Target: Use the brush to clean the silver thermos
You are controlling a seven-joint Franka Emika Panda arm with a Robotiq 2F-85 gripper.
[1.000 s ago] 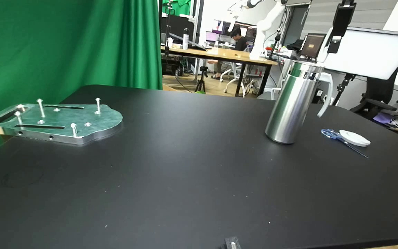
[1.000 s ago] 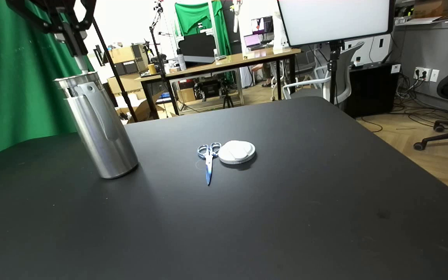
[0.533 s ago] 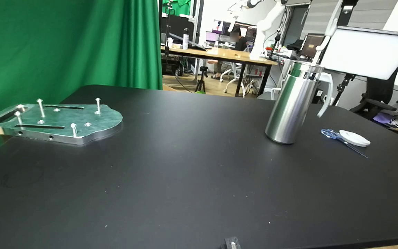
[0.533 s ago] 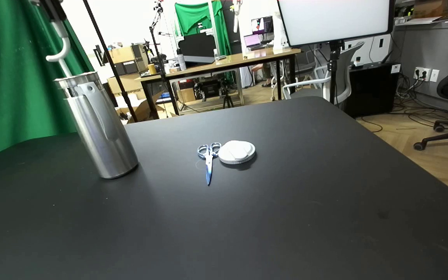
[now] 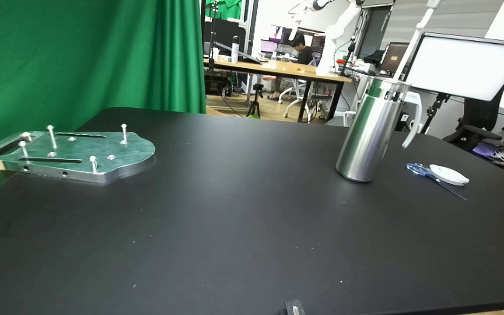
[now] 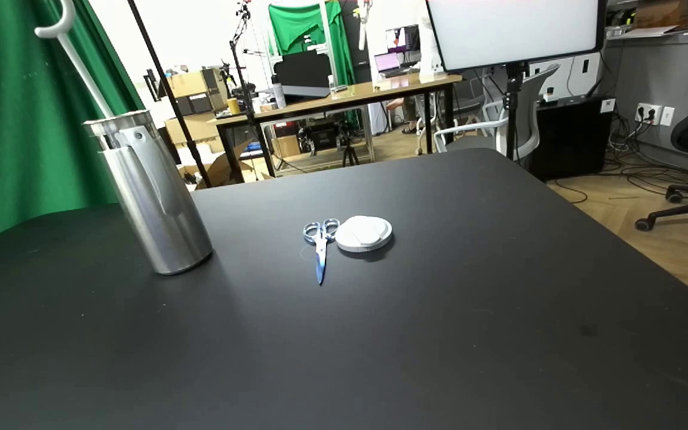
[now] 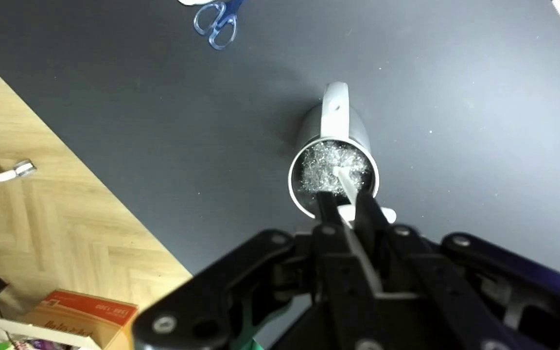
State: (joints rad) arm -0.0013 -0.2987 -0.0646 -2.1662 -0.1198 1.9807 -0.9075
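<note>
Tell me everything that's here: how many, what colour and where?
Black table: one, black, foreground.
Thermos: one, silver, on the black table.
Brush: one, white handle, head inside the thermos.
Scissors: one pair, blue, on the black table.
Round disc: one, white, beside the scissors.
Pegged plate: one, greenish metal, on the black table.
Hanging cloths: at least two, green, near and far.
Large screen: one, white, beyond the black table.
Wooden table: one, brown, background.
Distant robot arm: one, white, on the wooden table.
Person: one, in black, seated far back.
Chairs: several, grey and black, background.
Boxes: several, mostly brown, background.
Other small items: many, mixed colours, mostly background.
Gripper: one, black, above the thermos, gripping the brush.
</note>
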